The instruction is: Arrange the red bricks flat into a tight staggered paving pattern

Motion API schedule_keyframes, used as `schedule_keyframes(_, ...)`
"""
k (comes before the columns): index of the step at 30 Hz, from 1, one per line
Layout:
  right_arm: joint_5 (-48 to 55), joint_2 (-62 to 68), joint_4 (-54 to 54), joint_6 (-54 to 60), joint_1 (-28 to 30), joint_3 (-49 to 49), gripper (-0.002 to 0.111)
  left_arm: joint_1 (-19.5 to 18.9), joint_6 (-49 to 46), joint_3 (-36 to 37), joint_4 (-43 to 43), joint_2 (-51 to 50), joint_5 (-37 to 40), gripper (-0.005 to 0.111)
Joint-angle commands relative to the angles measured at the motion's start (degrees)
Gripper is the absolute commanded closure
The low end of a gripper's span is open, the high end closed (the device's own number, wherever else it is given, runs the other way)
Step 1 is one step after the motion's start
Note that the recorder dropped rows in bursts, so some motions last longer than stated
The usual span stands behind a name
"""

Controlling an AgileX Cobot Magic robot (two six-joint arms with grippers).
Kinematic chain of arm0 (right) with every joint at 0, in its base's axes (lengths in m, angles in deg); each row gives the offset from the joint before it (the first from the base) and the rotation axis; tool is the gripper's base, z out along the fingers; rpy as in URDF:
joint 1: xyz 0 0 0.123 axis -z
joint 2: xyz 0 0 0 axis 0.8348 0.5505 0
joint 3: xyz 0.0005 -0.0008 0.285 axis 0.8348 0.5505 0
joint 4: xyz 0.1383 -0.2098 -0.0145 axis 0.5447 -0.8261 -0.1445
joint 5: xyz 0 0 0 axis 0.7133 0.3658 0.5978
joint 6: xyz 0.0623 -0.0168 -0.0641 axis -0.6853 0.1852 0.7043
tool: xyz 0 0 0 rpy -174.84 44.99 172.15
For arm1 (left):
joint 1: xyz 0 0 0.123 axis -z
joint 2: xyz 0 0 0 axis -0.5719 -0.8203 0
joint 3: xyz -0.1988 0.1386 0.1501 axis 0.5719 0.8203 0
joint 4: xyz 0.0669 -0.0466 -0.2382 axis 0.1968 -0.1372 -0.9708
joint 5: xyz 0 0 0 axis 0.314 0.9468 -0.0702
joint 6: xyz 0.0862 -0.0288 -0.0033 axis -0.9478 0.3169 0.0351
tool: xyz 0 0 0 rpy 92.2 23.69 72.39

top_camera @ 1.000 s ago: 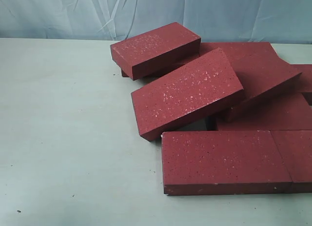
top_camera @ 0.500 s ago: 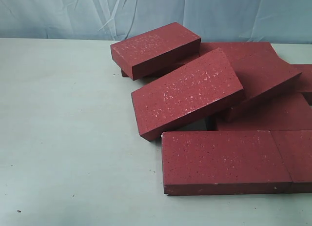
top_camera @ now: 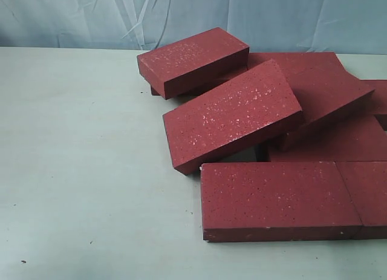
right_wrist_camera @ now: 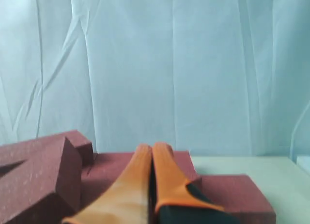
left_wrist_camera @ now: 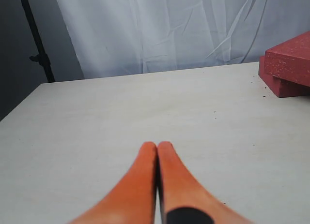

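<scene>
Location: the red bricks lie in a loose heap on the right half of the table, in front of a pale curtain. The front brick lies flat on the table, end to end with another at the right edge of the exterior view. The middle brick is tilted, propped on its neighbours. The rear brick rests on top of others at the back. No staggered pattern is laid yet.

Grippers: neither appears in the exterior view. The left gripper hangs over bare table with its jaws pressed together and empty, the heap well apart from it. The right gripper is above the heap, its jaws likewise closed on nothing.

Handling, as judged:
- The bricks look dense and rigid, so expect considerable weight and no give under pressure.
- The matte, rough faces should offer good friction, with little risk of slipping.
- Corners and edges may chip if a brick is dropped or knocked.
- Take hold across the short width, on the two long side faces, near mid-length to prevent tipping.
- Open the jaws wide first; whether they span the width cannot be told.
- Begin with the rear or middle brick, since lifting lower ones may shift the heap
</scene>
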Motion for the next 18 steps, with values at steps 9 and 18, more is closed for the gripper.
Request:
schedule_keyframes(9, -12.1, -0.4, -0.2, 0.3, 0.2, 0.1, 0.109, -0.3, 0.3, 0.1, 0.0, 0.3, -0.2, 0.107)
schedule_keyframes(18, -15.2, -0.4, 0.5, 0.3, 0.2, 0.1, 0.109, -0.3, 0.3, 0.1, 0.0, 0.3, -0.6, 0.107)
